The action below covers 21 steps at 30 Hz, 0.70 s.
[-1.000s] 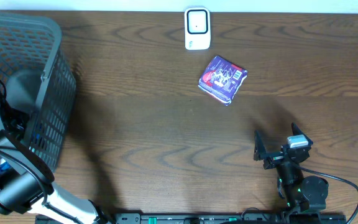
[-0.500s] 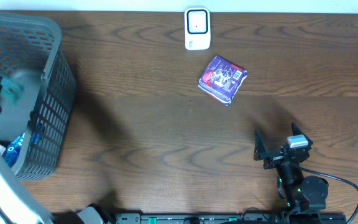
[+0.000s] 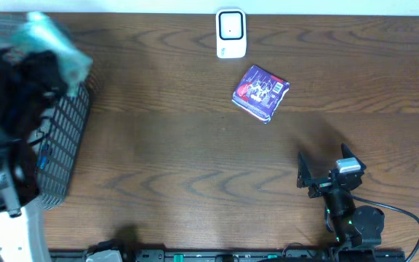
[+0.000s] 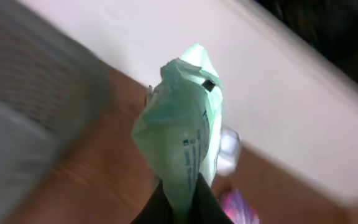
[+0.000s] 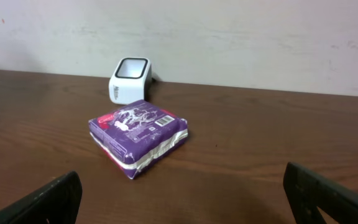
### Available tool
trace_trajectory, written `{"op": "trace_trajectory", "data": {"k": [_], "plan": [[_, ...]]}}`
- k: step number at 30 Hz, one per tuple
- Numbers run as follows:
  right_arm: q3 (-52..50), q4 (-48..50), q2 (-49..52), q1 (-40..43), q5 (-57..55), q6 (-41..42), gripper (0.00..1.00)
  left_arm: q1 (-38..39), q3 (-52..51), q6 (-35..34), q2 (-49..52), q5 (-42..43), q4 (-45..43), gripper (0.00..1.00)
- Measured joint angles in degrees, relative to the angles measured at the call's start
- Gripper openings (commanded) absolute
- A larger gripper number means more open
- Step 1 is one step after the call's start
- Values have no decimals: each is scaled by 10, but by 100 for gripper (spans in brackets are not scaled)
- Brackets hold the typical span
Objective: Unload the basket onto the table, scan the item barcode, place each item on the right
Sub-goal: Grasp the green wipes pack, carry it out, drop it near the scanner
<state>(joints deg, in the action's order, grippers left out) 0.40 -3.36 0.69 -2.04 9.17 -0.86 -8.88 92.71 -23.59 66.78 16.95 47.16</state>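
My left gripper (image 3: pixel 49 67) is shut on a pale green packet (image 3: pixel 55 45), held up in the air over the basket at the far left; the motion blurs it. In the left wrist view the packet (image 4: pixel 182 134) stands up from between the shut fingers (image 4: pixel 211 208), with small dark print on its side. The white scanner (image 3: pixel 230 33) stands at the table's far edge, also visible from the right wrist (image 5: pixel 129 79). My right gripper (image 3: pixel 326 167) rests open near the front right, nothing between its fingers (image 5: pixel 42 202).
A purple packet (image 3: pixel 260 92) with a barcode label lies just in front of the scanner, and the right wrist view has it too (image 5: pixel 138 134). The dark mesh basket (image 3: pixel 68 138) stands at the left edge, mostly hidden under my left arm.
My left arm has risen out of the basket with the green packet and swung it up toward the far left. The right arm has not moved.
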Motion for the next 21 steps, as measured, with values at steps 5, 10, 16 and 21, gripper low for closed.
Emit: {"op": "trace_trajectory", "data": {"k": [5,10,16,21], "plan": [[0,0,0,0,0,0,99,142,0,34,46,-77,20,7],[0,0,0,0,0,0,99,252,0,46,127,-182,17,7],[0,0,0,0,0,0,99,320,0,50,271,-276,14,7],[0,0,0,0,0,0,99,356,0,55,389,-300,-3,8]]}}
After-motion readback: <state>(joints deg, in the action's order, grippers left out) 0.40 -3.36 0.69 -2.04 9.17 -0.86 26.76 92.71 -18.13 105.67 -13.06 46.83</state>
